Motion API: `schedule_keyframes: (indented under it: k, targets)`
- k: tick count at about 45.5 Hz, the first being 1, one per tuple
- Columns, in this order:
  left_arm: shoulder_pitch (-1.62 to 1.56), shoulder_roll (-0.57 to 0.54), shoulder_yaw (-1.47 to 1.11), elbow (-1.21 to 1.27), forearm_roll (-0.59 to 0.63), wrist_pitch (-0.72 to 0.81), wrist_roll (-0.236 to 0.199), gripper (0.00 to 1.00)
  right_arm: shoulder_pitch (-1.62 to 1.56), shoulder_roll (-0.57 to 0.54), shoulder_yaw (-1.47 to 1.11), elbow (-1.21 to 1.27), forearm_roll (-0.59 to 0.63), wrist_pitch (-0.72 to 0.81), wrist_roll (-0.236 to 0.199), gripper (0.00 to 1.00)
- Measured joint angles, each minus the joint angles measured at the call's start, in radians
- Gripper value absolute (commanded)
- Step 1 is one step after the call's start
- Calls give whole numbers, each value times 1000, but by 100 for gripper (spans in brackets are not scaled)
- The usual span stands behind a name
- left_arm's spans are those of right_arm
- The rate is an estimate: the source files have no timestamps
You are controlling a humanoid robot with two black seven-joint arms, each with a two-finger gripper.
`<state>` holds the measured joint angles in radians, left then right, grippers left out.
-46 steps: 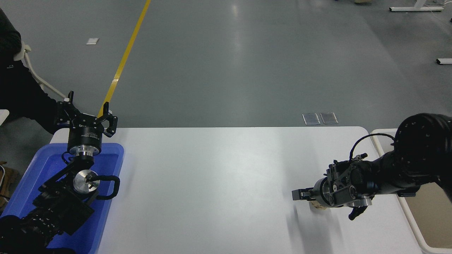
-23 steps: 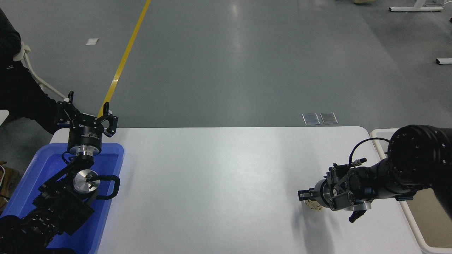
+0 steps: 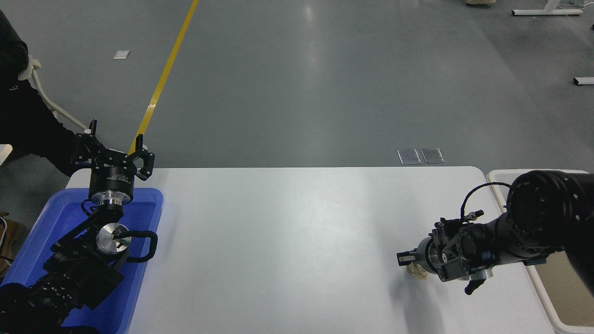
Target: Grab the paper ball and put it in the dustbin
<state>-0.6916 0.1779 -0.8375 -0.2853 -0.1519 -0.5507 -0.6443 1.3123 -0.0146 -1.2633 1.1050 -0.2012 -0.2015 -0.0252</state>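
Observation:
The paper ball (image 3: 417,271), a small tan crumpled wad, sits tucked under the fingers of my right gripper (image 3: 404,260) near the table's right front. That gripper points left and is shut on the ball; one black finger (image 3: 402,256) shows above the wad, the other is hidden. The dustbin (image 3: 498,176), cream-white with a beige inside, stands off the table's right edge, mostly behind my right arm. My left gripper (image 3: 114,146) is parked open at the far left.
A bright blue tray (image 3: 148,197) lies under my left arm at the table's left end. A person's dark sleeve (image 3: 28,125) is at the left edge beyond the table. The white table (image 3: 278,241) stretches between both arms.
My right gripper has dipped slightly and closed, with the paper ball staying under its fingers. The left arm has not moved.

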Motion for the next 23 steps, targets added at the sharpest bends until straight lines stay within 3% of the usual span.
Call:
schedule_keyframes:
  k: [23]
  targets:
    - [0,0,0,0,0,0,0,99,37,-24,-2,28,1,-1,1,0]
